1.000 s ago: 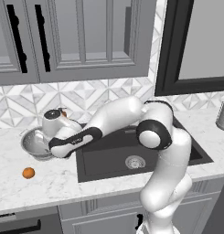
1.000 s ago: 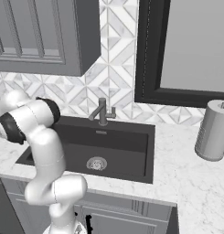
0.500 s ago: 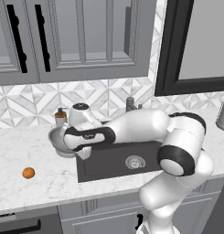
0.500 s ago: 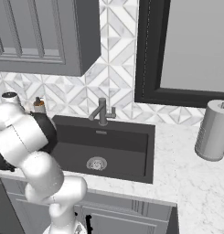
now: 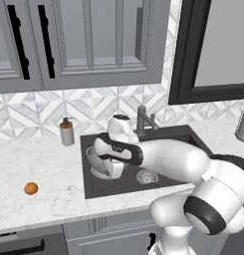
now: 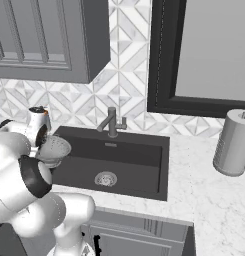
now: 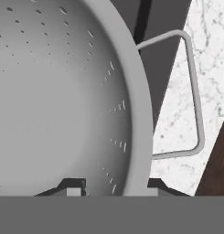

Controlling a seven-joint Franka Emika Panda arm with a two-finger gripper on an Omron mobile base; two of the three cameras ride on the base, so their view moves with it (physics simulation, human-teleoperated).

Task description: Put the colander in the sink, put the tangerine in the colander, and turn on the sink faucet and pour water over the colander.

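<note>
White marble worktop (image 5: 39, 164) under grey cabinets, and my pincer carries the colander over the dark sink.

From the left base camera I see my pincer (image 5: 113, 167) closed on the rim of the round silvery-grey perforated metal colander (image 5: 99, 164), which hangs tilted over the left part of the rectangular charcoal sink (image 5: 163, 142); the short dark grey faucet (image 5: 143, 119) stands behind it, a grey-and-brown soap dispenser bottle (image 5: 66, 132) is beside the basin's left rear corner, and the small bright orange tangerine (image 5: 31, 188) lies on the marble well to the left. From the right base camera the colander (image 6: 55, 149) sits above the sink's (image 6: 139, 160) left edge, the faucet (image 6: 112, 123) behind, a grey canister (image 6: 235, 142) far right. From my hand camera the colander's (image 7: 54, 91) inside wall and one wire handle (image 7: 193, 91) lie close above my fingertips (image 7: 73, 186), clamped on the rim.
</note>
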